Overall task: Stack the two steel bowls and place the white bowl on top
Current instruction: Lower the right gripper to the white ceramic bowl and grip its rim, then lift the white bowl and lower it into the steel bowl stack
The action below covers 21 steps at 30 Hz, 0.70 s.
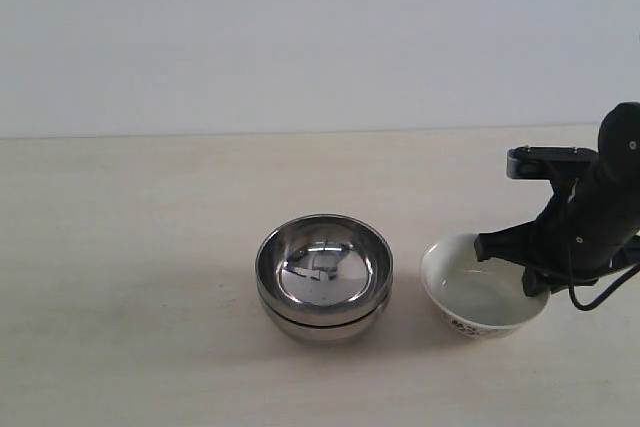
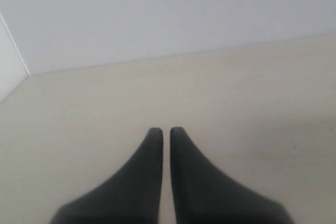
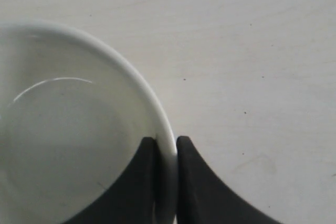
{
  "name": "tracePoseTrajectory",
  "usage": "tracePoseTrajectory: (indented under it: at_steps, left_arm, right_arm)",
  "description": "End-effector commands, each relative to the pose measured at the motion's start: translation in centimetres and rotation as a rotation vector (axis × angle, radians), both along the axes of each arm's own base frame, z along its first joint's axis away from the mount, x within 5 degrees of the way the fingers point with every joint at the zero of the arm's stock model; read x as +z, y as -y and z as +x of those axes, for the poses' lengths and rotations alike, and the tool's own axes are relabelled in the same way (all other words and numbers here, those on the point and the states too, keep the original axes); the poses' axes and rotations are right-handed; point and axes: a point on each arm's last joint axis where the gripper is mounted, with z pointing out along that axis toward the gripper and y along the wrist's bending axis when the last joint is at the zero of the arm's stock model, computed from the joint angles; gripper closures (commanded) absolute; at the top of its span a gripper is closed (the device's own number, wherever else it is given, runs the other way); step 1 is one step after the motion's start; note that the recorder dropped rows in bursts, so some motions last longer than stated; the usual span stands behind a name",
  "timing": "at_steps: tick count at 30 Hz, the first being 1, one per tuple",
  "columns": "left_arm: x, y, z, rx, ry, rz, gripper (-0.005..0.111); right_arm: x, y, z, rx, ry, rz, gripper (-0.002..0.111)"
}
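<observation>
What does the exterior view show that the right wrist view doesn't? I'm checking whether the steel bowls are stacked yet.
Only the exterior view shows the two steel bowls, already nested, on the table left of the white bowl. Both views show the right gripper with one finger inside and one outside the rim. Both show the white bowl, empty, and the table.

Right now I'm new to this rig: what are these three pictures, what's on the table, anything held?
It is a two-armed robot with a pincer gripper on each arm. One picture comes from a camera off the arms; the other two sit on the wrists, looking past the fingers.

On the table, the two steel bowls are already nested. The white bowl stands apart beside them.

The right gripper pinches the white bowl's rim, one finger inside and one outside, with the bowl resting on the table. The left gripper is nearly closed on nothing, over bare table, out of the exterior view.
</observation>
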Motion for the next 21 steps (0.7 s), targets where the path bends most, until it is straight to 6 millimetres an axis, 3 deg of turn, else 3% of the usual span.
tracePoseTrajectory:
  at_steps: [1, 10, 21]
  left_arm:
    - [0.0, 0.0, 0.0, 0.003, 0.009, -0.016, 0.103]
    - [0.0, 0.0, 0.0, 0.003, 0.009, -0.016, 0.103]
    - [0.0, 0.0, 0.0, 0.003, 0.009, -0.016, 0.103]
  right_arm:
    - [1.0, 0.2, -0.2, 0.007, 0.015, -0.008, 0.108]
    - [6.0, 0.4, -1.0, 0.005, 0.103, 0.012, 0.108]
    - [8.3, 0.1, -1.7, -0.025, 0.154, 0.09, 0.108]
